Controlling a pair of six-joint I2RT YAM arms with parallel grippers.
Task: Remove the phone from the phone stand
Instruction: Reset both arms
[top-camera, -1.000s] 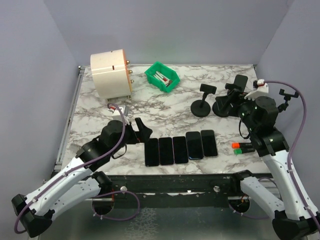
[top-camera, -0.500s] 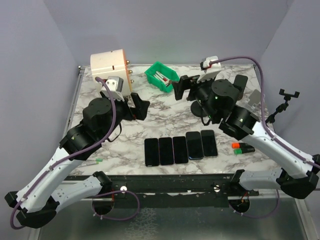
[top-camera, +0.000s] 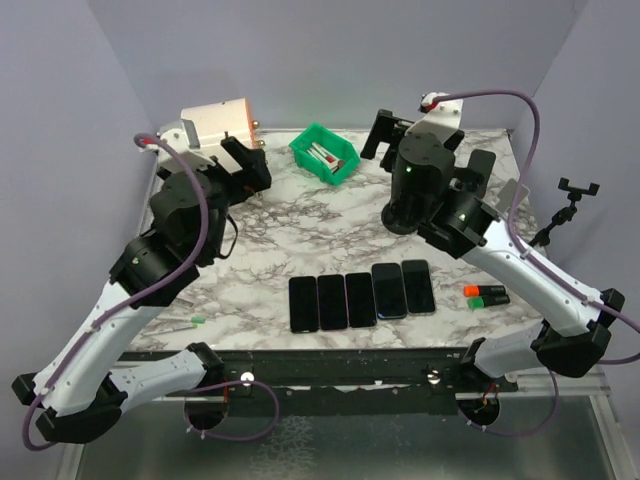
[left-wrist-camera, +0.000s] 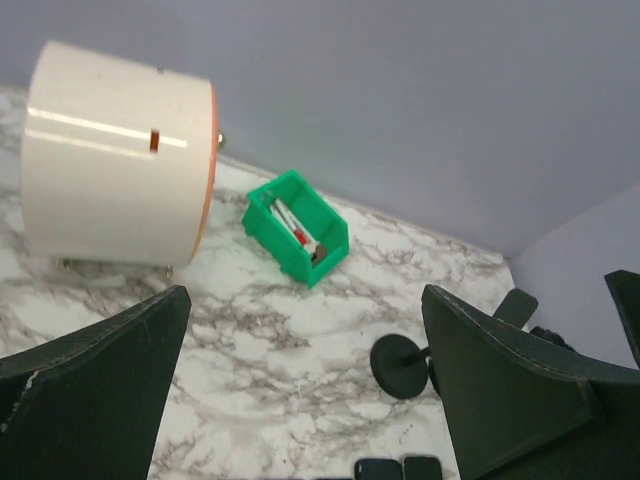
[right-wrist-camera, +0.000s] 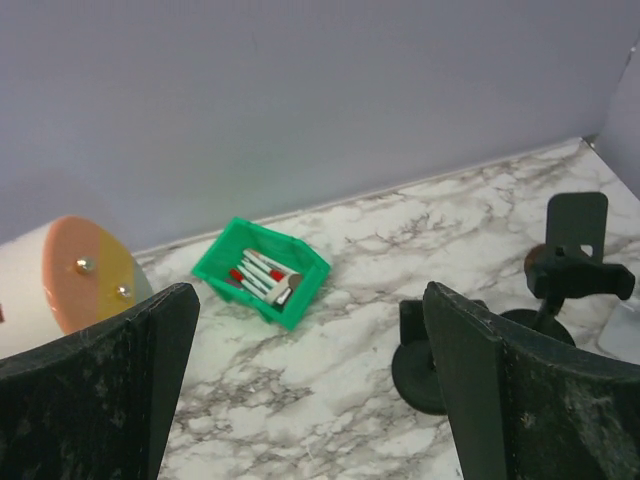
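Right of the green bin (top-camera: 323, 153): the phone stand (right-wrist-camera: 575, 281), well apart from the bin, with the phone (right-wrist-camera: 577, 222) clipped in it; a second stand (right-wrist-camera: 415, 376) sits between.
Phone axis: long side roughly upright.
Right hand (right-wrist-camera: 308, 335): fingers spread wide, nothing held; I see it high over the surface, facing the bin, the phone off to its right and lower.
Left hand (left-wrist-camera: 305, 330): spread wide, empty, left of the bin.
Nearer arm: the right, I judge.
Next move: I would swing right, drop, and take the phone by its edges.
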